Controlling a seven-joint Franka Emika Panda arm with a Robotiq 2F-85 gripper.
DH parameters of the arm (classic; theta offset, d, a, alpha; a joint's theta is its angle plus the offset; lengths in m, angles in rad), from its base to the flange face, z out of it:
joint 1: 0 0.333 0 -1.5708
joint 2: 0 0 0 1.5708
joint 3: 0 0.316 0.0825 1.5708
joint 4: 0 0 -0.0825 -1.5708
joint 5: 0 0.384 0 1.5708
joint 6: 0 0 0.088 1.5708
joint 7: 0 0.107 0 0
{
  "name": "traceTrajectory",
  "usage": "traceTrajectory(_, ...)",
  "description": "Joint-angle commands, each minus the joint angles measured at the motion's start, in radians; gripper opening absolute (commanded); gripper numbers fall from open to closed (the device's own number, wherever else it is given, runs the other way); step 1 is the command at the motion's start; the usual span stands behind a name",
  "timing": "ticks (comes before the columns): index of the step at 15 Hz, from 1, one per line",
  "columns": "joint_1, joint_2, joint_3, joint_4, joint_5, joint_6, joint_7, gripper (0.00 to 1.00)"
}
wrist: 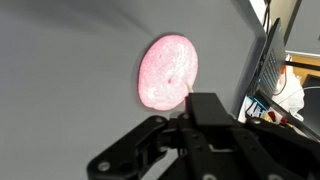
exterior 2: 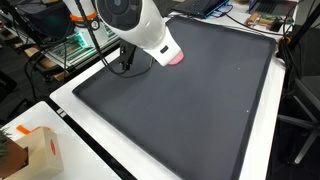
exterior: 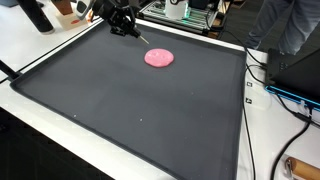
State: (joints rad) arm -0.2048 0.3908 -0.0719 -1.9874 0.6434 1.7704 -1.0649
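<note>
Wrist view: the pink disc [wrist: 167,72] lies flat on the dark mat [wrist: 60,60], upper centre of frame, with a small dimple near its middle. The gripper [wrist: 200,112] fills the bottom of the frame as a black mass, and its leading edge sits just below the disc's lower rim in the picture. A thin pale sliver shows at that rim, right above the gripper, and it is a thin stick held in the gripper. The jaws stand only slightly apart. The fingers merge into one dark shape here. In an exterior view the gripper [exterior: 127,27] hangs over the far part of the mat, near the pink disc [exterior: 158,58] but apart from it. The fingertips do not touch the mat. The disc sits in the far half of the mat, well away from the near edge. In an exterior view the arm's white housing [exterior 2: 140,28] covers most of the disc, so only a pink edge [exterior 2: 178,58] shows beside it, with the gripper [exterior 2: 125,63] dark underneath. The mat rests on a white table [exterior: 45,50]. A cardboard box [exterior 2: 35,150] stands at a table corner, well apart from the mat. Cables [exterior: 262,80] run along one side of the mat.
</note>
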Motion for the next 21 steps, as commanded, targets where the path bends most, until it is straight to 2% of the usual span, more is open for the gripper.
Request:
traceTrajectory(1,0.024,-0.049,0.008,-0.013,-0.057,0.011,0.072,0.03)
traceTrajectory(14,0.132,-0.223,0.068,-0.048,-0.262,0.056,0.296,0.03)
traceTrajectory(21,0.197,-0.307,0.105,-0.12,-0.348,0.232,0.453,0.03)
